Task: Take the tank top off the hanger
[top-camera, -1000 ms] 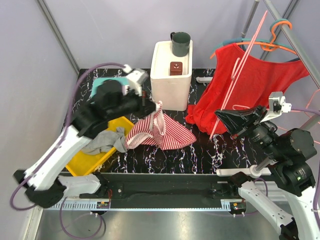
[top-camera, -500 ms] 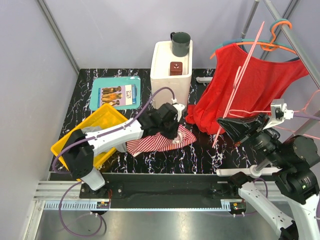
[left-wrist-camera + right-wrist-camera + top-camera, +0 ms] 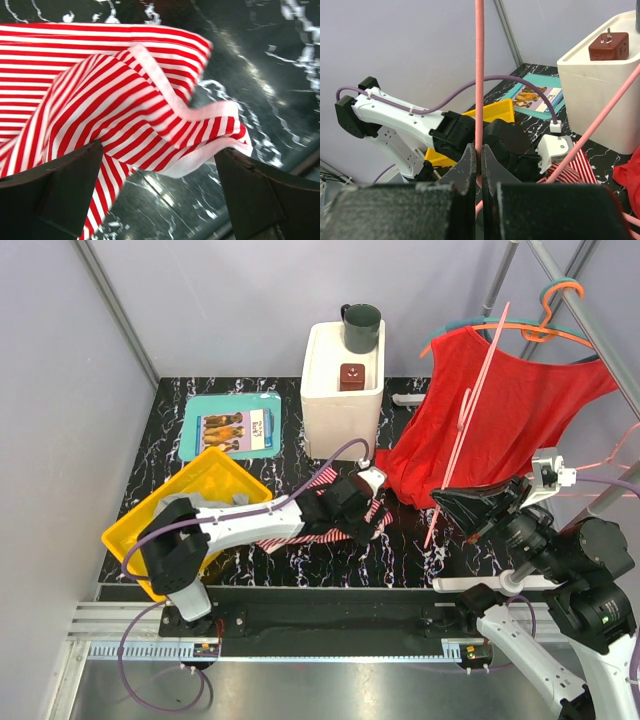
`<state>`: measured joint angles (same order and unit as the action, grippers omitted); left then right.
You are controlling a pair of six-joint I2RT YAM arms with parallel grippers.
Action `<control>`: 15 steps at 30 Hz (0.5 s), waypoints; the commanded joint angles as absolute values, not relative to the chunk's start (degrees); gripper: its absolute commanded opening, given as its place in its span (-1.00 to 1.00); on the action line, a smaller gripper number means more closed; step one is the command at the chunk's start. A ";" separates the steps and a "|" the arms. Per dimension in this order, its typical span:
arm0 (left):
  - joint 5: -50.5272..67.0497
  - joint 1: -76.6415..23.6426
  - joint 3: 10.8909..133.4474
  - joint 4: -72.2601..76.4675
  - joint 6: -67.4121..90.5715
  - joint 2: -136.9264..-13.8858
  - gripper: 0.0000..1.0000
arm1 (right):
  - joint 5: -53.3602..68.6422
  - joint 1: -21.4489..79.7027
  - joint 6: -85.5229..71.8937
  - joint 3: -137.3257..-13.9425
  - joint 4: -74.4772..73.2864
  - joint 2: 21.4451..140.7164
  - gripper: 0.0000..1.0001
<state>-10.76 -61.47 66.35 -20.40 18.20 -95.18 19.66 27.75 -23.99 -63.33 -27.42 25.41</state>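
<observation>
The red-and-white striped tank top (image 3: 292, 537) lies crumpled on the black marbled table, off any hanger. My left gripper (image 3: 372, 514) hovers low over its right edge, open. In the left wrist view the striped cloth (image 3: 115, 95) spreads between and beyond the wide-apart fingers (image 3: 70, 175), with nothing pinched by my left gripper (image 3: 157, 150). My right gripper (image 3: 438, 498) is shut on the bare pink hanger (image 3: 480, 380), held up at a slant. In the right wrist view the pink hanger's rod (image 3: 479, 75) runs straight up from my right gripper (image 3: 480, 156).
A yellow tray (image 3: 215, 475) sits at the left, a teal book (image 3: 233, 427) behind it. A white box (image 3: 340, 405) carries a dark mug (image 3: 362, 327) and a brown cube (image 3: 351, 376). A red garment (image 3: 510, 410) hangs from an orange hanger (image 3: 545, 335) on the rack rod (image 3: 590, 320).
My left arm swung right from beside the yellow tray, lowered the striped tank top to the table and opened its jaws. The right gripper kept hold of the pink hanger.
</observation>
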 commanded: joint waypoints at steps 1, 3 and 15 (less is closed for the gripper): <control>-16.87 -61.17 67.85 -17.05 13.90 -99.13 0.98 | 20.83 28.04 -23.47 -63.02 -27.25 24.35 -1.00; -16.70 -61.17 69.34 -17.23 13.27 -102.03 0.98 | 20.48 28.04 -23.47 -62.32 -27.33 23.82 -1.00; -18.89 -61.08 69.52 -14.50 15.73 -109.95 -0.06 | 20.04 28.04 -24.08 -61.43 -29.26 21.71 -1.00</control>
